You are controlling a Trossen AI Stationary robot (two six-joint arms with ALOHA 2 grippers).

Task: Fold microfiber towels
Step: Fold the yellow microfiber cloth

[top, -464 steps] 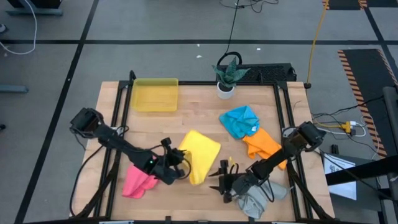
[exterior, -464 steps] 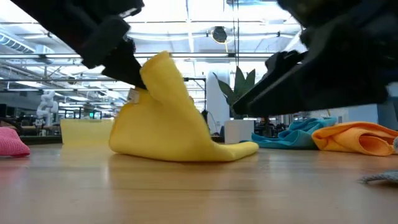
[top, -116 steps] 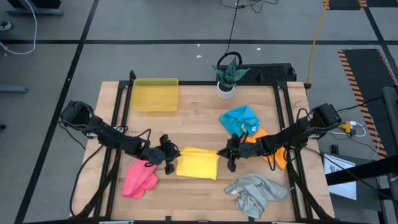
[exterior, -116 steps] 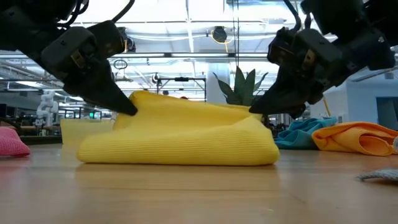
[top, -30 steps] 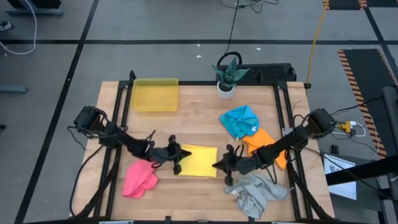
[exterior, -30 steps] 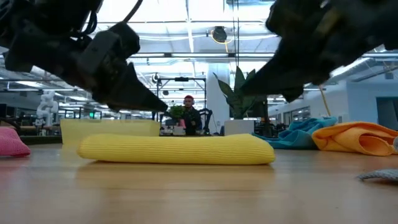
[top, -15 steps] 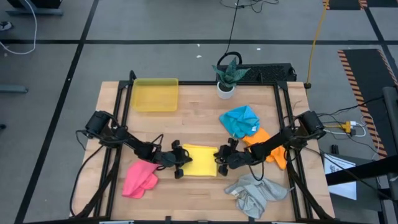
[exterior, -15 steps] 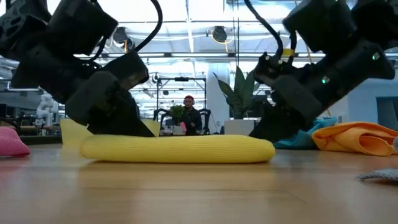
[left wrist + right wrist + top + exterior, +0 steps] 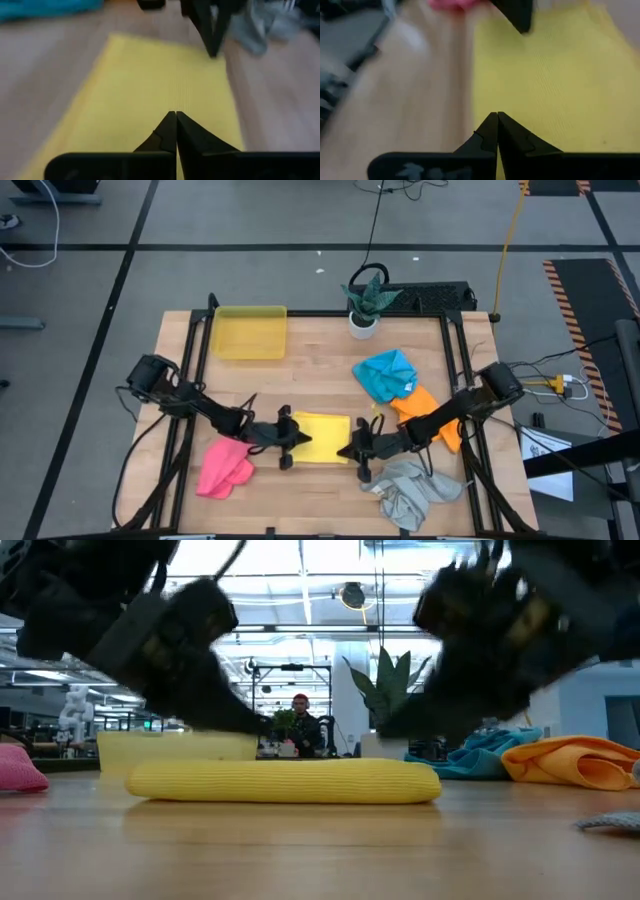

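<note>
The yellow towel (image 9: 322, 437) lies folded into a flat oblong on the table's near middle, and shows as a low roll (image 9: 285, 782) in the low view. My left gripper (image 9: 300, 438) is shut, its tips (image 9: 172, 115) over the towel's left end. My right gripper (image 9: 345, 450) is shut too, its tips (image 9: 495, 115) over the towel's right end, near its near edge. The pink towel (image 9: 225, 470), the blue towel (image 9: 387, 373), the orange towel (image 9: 425, 415) and the grey towel (image 9: 410, 490) lie crumpled around them. My left gripper slants down from the table's left over the yellow towel's left end (image 9: 150, 100); I cannot tell whether its shut tips touch the cloth. My right gripper slants down from the table's right over the towel's right end (image 9: 530, 90); I cannot tell whether it touches either.
A translucent yellow tray (image 9: 249, 332) stands at the far left and a potted plant (image 9: 365, 305) at the far middle. The grey towel lies close below my right arm, the pink one beside my left arm. Bare wood shows between the tray and the yellow towel.
Both shut grippers have sunk toward the yellow towel's two ends, my left one also going a little toward the table's right. The towel lies folded and flat now.
</note>
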